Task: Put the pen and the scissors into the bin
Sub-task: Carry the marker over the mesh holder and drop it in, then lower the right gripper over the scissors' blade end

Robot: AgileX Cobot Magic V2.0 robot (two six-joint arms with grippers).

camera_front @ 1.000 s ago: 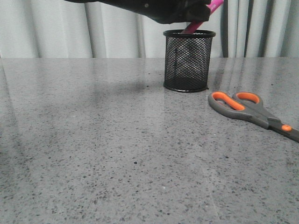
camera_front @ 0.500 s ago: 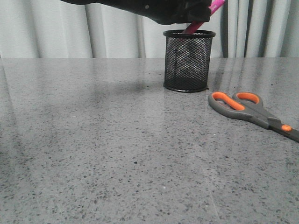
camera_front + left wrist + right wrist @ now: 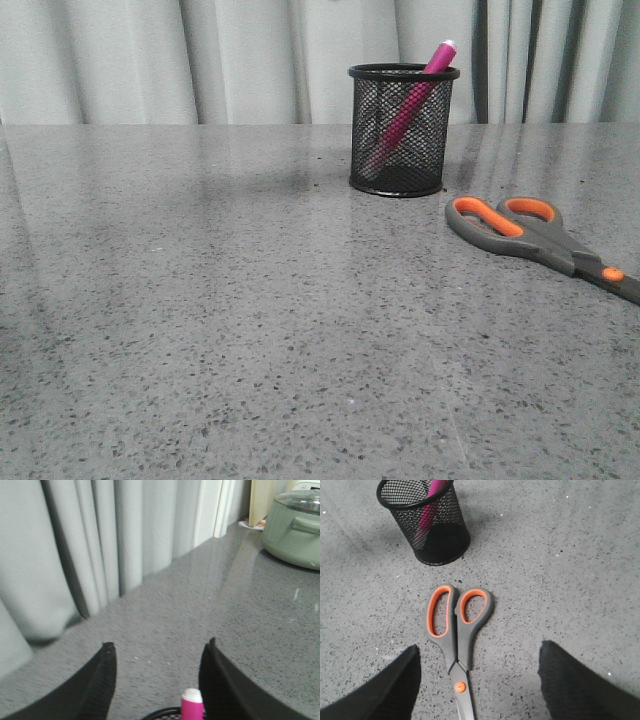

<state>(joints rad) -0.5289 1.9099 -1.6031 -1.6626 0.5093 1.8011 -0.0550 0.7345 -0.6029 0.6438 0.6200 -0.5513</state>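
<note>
The magenta pen (image 3: 412,95) leans inside the black mesh bin (image 3: 402,130), its white tip above the rim on the right. The pen (image 3: 431,500) and bin (image 3: 425,522) also show in the right wrist view. The grey scissors (image 3: 540,235) with orange loops lie flat on the table right of the bin. My left gripper (image 3: 159,650) is open and empty above the bin, with the pen's tip (image 3: 192,702) below it; it is out of the front view. My right gripper (image 3: 477,655) is open and hovers over the scissors (image 3: 457,630), straddling the pivot.
The grey speckled table (image 3: 250,300) runs to pale curtains (image 3: 200,60) at the back. In the left wrist view a pale green pot (image 3: 295,527) stands on the counter far off.
The left gripper let go of the pen and rose out of the front view. The pen dropped into the bin and leans there.
</note>
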